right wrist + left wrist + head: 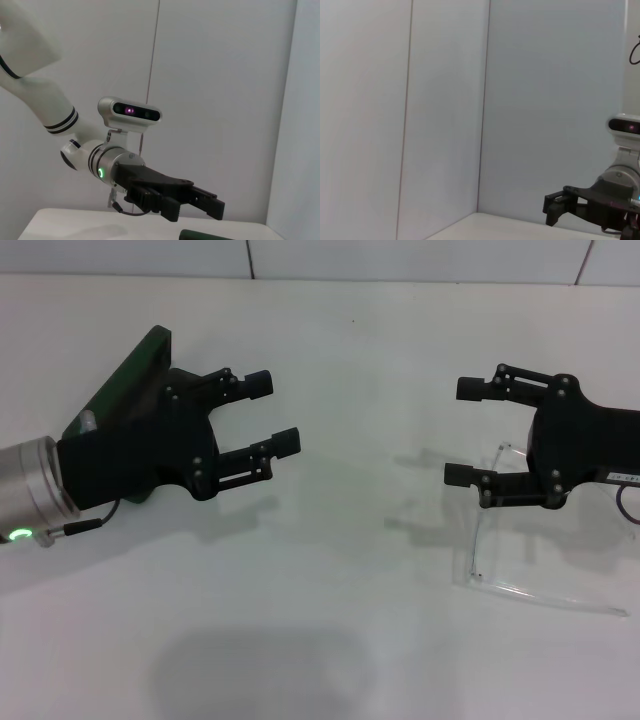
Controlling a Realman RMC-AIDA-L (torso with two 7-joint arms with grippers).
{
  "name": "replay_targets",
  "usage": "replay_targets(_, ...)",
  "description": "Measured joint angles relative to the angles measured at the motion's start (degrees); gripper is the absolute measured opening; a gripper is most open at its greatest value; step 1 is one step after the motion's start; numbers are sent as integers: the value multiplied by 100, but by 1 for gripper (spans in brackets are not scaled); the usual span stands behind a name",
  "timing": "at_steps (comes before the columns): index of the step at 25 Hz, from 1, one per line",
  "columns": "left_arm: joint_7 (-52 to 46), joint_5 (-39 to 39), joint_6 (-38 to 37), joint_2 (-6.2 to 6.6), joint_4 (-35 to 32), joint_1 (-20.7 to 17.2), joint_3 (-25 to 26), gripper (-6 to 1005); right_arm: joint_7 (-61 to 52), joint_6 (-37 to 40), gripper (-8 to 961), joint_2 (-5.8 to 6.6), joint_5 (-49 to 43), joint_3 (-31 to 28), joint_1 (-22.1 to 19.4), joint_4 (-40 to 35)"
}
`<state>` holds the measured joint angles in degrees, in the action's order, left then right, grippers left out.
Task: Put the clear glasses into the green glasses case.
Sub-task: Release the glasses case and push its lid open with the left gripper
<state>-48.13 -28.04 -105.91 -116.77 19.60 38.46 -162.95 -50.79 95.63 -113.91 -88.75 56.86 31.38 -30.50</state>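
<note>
Two end effectors hover over the white desk (330,640), both released and grasping nothing. Left end effector (272,417) sits at 9 o'clock, directly above the green glasses case (130,375), which is largely hidden; lid position cannot be told. Right end effector (465,432) sits at 3 o'clock over the clear glasses (500,570), which lie on the desk at 4 o'clock, well apart from the case. Assessment: glasses appear light, rigid, slippery plastic with thin, breakable arms. Recommended hold: the front frame near the bridge, light pressure, not the arms.
</note>
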Motion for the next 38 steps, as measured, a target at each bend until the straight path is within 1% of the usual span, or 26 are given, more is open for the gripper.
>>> replay_targets(9,-4,0,0,-20,9,-27,0,741,0,-1,857,1,-2,13,-17,0)
replay_targets(13,-20,-6,0,-21,9,-57,18,741,0,-4,856,-17,-2,17,-20,0)
replay_targets(16,-183,-189,3,-25,85,-72,29,741,0,-9,856,-29,-2,17,-26,0)
replay_targets(19,-694,-534,42,-46,430,-24,9,741,0,-10,856,-39,-2,18,-28,0)
replay_targets(21,-1190,-651,60,-59,752,86,5,740,0,-10,856,-43,-2,18,-32,0)
replay_targets(23,-1852,-691,87,-69,1224,287,4,740,-2,-10,856,-43,-2,18,-37,0)
replay_targets(27,-3067,-439,404,-86,2193,716,-3,740,-6,-10,856,-43,-5,18,-35,0)
replay_targets(29,-3399,-171,595,-87,2526,897,-6,740,-7,-10,857,-43,-6,19,-33,0)
replay_targets(33,-3651,246,912,-86,2802,1048,-12,741,-8,-10,857,-40,-9,25,-39,0)
replay_targets(38,-3697,635,1590,-87,2806,1061,-15,741,-9,-10,857,-34,-10,21,-45,0)
